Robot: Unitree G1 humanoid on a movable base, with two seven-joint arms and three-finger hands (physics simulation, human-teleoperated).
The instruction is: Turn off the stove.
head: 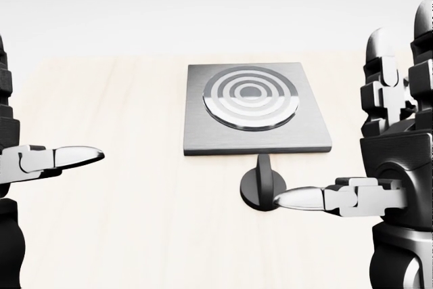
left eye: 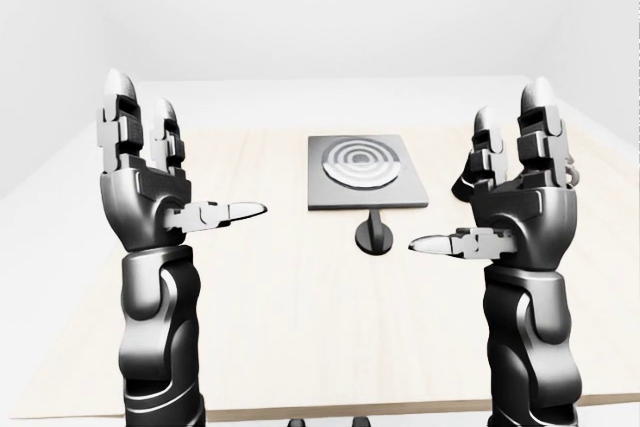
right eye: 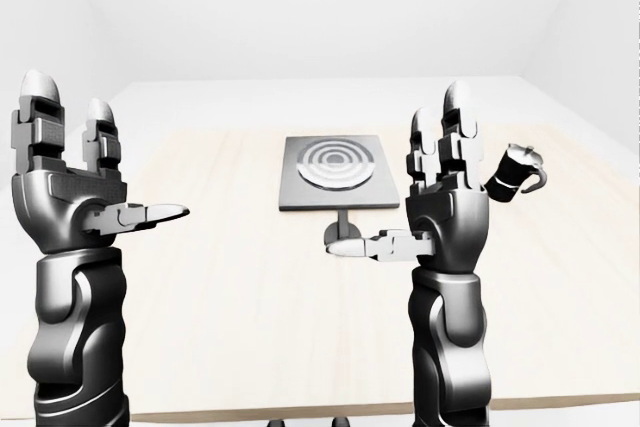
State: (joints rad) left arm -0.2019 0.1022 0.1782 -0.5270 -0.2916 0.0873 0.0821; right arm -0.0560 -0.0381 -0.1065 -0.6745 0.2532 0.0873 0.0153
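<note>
Both hands stand upright and open, fingers spread, holding nothing. The left hand (left eye: 150, 192) is well apart from the stove (head: 256, 107), which lies flat on the pale table (head: 122, 208). The right hand (left eye: 520, 202) points its thumb sideways toward the stove's black knob (head: 259, 187); whether it touches is unclear. A dark moka pot (right eye: 516, 174) stands at right.

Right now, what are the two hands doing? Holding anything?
Left hand: open, fingers upright, holding nothing.
Right hand: open, holding nothing, thumb pointing toward the knob.
</note>
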